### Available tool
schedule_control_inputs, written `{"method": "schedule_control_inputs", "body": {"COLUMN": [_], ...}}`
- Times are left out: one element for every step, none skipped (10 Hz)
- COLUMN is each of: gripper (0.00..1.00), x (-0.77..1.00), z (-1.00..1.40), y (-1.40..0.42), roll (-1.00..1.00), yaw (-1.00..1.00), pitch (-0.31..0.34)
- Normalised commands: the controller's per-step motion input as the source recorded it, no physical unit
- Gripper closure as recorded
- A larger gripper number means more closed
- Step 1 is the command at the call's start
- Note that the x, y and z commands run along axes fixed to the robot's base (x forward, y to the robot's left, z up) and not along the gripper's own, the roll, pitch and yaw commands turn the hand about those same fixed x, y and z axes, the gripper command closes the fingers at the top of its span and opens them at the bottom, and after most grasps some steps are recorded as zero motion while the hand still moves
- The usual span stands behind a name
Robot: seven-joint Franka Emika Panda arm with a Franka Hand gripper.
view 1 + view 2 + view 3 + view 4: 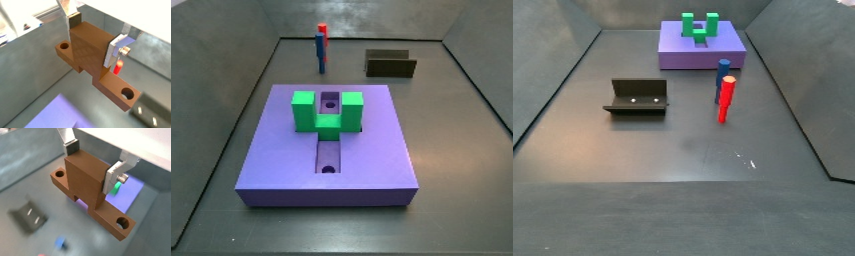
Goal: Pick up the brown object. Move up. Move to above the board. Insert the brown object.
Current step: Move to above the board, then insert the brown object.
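My gripper (93,37) is shut on the brown object (93,55), a wood-coloured bar with a round hole near each end and a tall middle block. It hangs in the air in both wrist views (87,183), with the silver fingers (113,178) on the block's two sides. The purple-blue board (372,150) with its green U-shaped block (327,112) lies on the floor, and part of it shows below the held piece (133,193). Neither side view shows the gripper or the brown object.
The dark fixture (637,97) stands on the grey floor and also shows in a side view (390,64). A red peg (724,98) and a blue peg (723,68) stand upright near the board. Grey walls surround the floor.
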Motion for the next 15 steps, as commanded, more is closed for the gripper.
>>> {"method": "schedule_control_inputs", "body": {"gripper": [1.00,1.00,1.00,1.00,1.00,1.00,1.00,1.00,1.00,1.00,1.00,1.00,1.00,1.00,1.00], "x": [0.60,0.69,0.47,0.30,0.16,0.09,0.00,0.00,-0.04,-0.09,0.00,-0.01,0.00,0.00,0.00], "z": [0.29,0.32,0.23,0.14,0.08,0.06,-0.03,-0.17,-0.29,-0.37,-0.41,-0.42,-0.40,-0.36,-0.32], "y": [-1.40,-1.40,-0.99,-0.59,-0.26,-0.17,0.00,0.00,0.00,0.00,0.00,0.00,0.00,0.00,0.00], "roll": [0.08,0.03,0.04,0.06,0.03,0.03,0.00,-0.03,-0.03,-0.04,-0.08,-0.05,-0.03,-0.02,-0.01], "yaw": [0.04,0.02,0.02,0.01,0.01,0.01,0.00,-0.22,-0.65,-0.97,-0.91,-1.00,-1.00,-1.00,-1.00], "pitch": [0.230,0.239,0.178,0.145,0.082,0.052,0.000,-0.040,-0.047,-0.073,-0.114,-0.084,-0.069,-0.054,-0.044]}}
